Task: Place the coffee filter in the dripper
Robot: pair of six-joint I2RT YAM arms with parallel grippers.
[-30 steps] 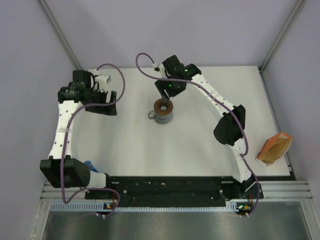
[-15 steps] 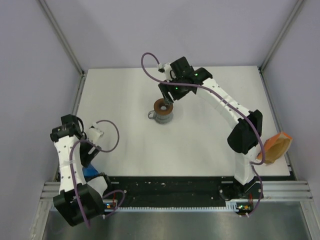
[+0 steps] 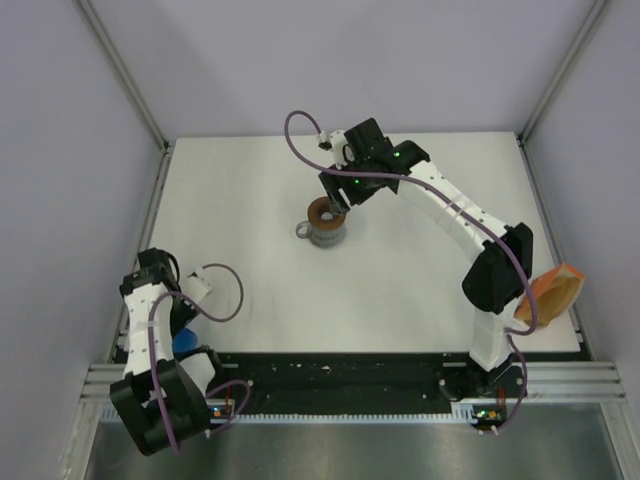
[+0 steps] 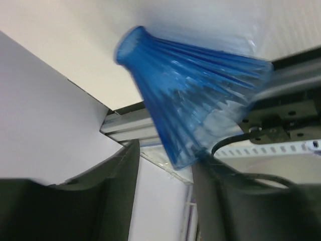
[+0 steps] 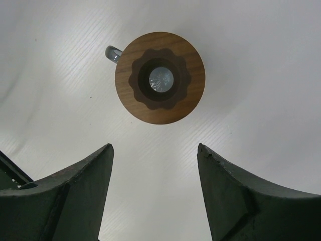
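The dripper (image 4: 190, 95), a blue ribbed funnel, lies on its side at the table's near left corner (image 3: 183, 340). My left gripper (image 4: 166, 150) is right at it. The funnel's wide rim rests against the right finger (image 4: 225, 201), and a gap separates it from the left finger (image 4: 115, 191). The jaws stand apart, gripping nothing. My right gripper (image 5: 154, 146) hangs open over the grey mug (image 3: 326, 232), whose top carries a brown wooden ring (image 5: 159, 78). The coffee filter is at the table's right edge.
The orange wedge-shaped coffee filter lies at the right edge of the table, beside the right arm's elbow. The aluminium rail (image 4: 125, 125) and the side wall run close behind the dripper. The mug's handle (image 5: 113, 51) points left in the right wrist view.
The left arm has swung from the far left of the table down to the near left corner and its jaws have narrowed around the dripper's rim. The right gripper has stayed over the mug.
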